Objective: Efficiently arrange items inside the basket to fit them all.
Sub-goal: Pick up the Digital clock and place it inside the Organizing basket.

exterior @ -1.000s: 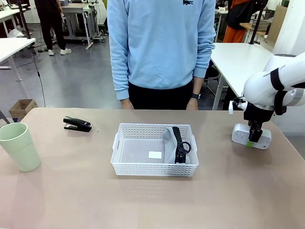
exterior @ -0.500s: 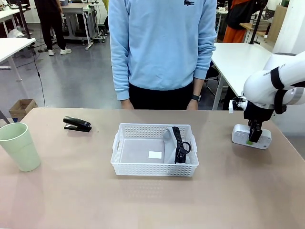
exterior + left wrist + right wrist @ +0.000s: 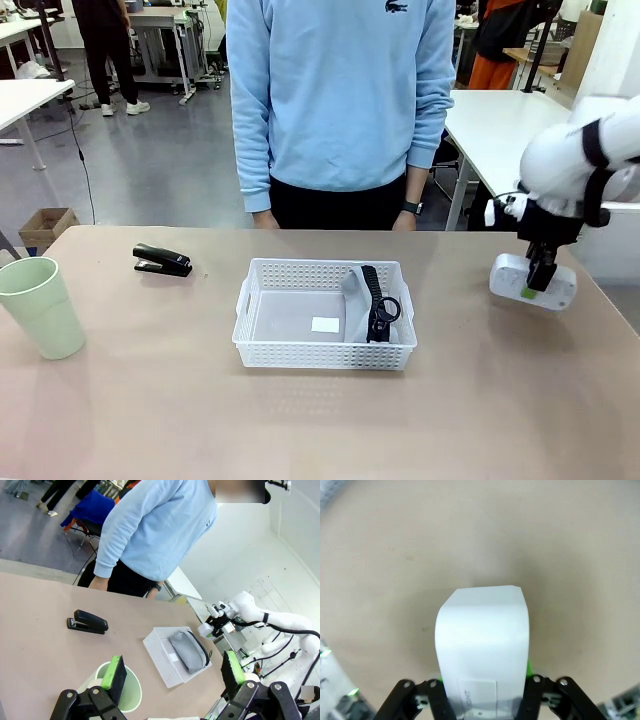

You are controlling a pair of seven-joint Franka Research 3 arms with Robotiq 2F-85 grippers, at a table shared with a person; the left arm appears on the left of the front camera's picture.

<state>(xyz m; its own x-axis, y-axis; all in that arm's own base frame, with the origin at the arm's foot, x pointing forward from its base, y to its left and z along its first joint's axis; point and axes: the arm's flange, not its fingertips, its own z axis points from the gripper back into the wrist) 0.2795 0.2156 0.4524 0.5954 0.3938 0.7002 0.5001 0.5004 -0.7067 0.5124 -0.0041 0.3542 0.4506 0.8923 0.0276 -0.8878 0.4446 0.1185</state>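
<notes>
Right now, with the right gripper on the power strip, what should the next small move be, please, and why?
Probably lift the power strip higher before carrying it left toward the basket. The right gripper is shut on it far right, a little above the table, and the pouch takes up just the basket's right side, leaving bare floor on the left where the strip may fit.

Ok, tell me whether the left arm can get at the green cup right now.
Probably yes: the left gripper is open and well above the table, and the cup stands alone on the table with nothing between them.
</notes>
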